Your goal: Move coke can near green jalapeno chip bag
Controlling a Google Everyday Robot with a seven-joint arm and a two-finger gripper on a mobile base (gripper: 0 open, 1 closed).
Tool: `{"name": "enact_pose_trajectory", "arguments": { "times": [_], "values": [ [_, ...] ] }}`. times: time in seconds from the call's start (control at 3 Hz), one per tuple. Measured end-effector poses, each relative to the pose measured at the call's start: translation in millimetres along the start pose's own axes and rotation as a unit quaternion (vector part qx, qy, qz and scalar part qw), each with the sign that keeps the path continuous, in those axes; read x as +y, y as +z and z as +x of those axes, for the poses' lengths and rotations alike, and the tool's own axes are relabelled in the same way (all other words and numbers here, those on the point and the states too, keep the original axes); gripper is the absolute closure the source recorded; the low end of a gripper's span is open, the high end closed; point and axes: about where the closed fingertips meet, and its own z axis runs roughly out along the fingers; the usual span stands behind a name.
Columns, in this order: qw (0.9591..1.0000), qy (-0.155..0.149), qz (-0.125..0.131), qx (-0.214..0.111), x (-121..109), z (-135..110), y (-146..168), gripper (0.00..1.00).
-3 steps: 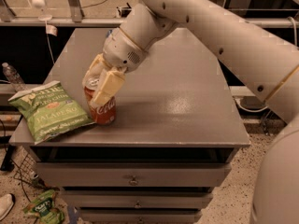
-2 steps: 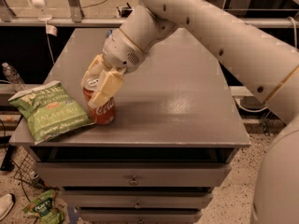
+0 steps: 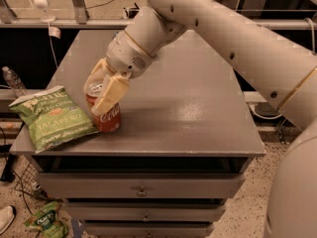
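Observation:
The red coke can [image 3: 110,119] stands upright on the grey cabinet top [image 3: 193,118] near its front left corner. Its left side touches or nearly touches the right edge of the light-green jalapeno chip bag [image 3: 53,118], which lies flat at the left edge. My gripper [image 3: 102,87] comes down from the upper right and is opening around the can's upper half. One cream finger [image 3: 111,94] crosses the can's front and the other sits behind it. The can's silver top shows between them.
The cabinet has drawers [image 3: 141,190] below its front edge. A clear water bottle [image 3: 12,81] stands off the left side. A small darker green bag [image 3: 44,221] lies on the floor at lower left. My arm spans the upper right.

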Motion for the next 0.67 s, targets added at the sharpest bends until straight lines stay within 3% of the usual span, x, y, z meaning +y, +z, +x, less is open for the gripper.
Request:
{"name": "enact_pose_trajectory", "arguments": {
  "times": [0.67],
  "values": [
    [1.0, -0.002, -0.001, -0.001, -0.9, -2.0, 3.1, 0.01]
  ]
}}
